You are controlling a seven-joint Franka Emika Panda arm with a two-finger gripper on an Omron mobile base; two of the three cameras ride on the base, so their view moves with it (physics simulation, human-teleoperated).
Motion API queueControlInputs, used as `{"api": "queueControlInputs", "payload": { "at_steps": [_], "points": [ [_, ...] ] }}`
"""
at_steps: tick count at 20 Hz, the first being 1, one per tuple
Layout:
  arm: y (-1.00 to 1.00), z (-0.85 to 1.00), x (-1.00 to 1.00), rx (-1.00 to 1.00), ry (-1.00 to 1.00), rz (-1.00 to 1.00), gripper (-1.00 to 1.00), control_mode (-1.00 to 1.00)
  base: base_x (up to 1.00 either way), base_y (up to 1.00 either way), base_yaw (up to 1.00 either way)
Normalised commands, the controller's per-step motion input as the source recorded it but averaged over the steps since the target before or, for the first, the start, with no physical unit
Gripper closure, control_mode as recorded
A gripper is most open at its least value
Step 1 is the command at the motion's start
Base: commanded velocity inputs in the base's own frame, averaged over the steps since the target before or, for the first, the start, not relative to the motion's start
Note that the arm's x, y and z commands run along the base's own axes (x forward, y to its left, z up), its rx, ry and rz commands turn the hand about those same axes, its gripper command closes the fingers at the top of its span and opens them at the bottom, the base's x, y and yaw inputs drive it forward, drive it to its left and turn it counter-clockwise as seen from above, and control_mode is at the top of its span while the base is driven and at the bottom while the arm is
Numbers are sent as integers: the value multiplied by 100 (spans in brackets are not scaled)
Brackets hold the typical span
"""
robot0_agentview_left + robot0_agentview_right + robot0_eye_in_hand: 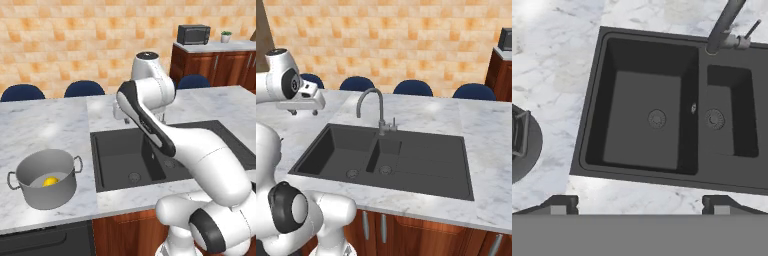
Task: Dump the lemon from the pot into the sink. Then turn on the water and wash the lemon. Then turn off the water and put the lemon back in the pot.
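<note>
- The lemon (pixel 50 181) lay on the pale floor of the pot (pixel 46 178), slightly toward the pot's near side; it looked to lie on its side, its long axis roughly level, though it was too small to tell where its ends pointed.
- The pot stood upright on the marble counter (pixel 40 125), left of the sink (pixel 125 160) and apart from it, mouth up, its two loop handles out to left and right in the left base view.
- The gripper (pixel 640 204) hung above the sink, looking down into the large basin, its jaws spread wide with nothing between them.
- In the hand view the faucet (pixel 724 25) rose at the sink's far rim between the two basins, and no water ran from it.
- Judged from its look, the pot would be stiff, fairly heavy and smooth; a loop handle or the rim wall seemed the surest hold for tipping.
- The lemon would likely be light, firm and prone to roll; across its narrow middle seemed best.
</note>
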Motion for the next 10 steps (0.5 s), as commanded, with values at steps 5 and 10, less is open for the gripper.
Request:
{"api": "queueControlInputs", "payload": {
  "at_steps": [5,10],
  "points": [
    [100,0,-2,-6,4,12,-100,-100,0,0,0],
    [100,-11,3,-1,11,2,-100,-100,0,0,0]
  ]
}}
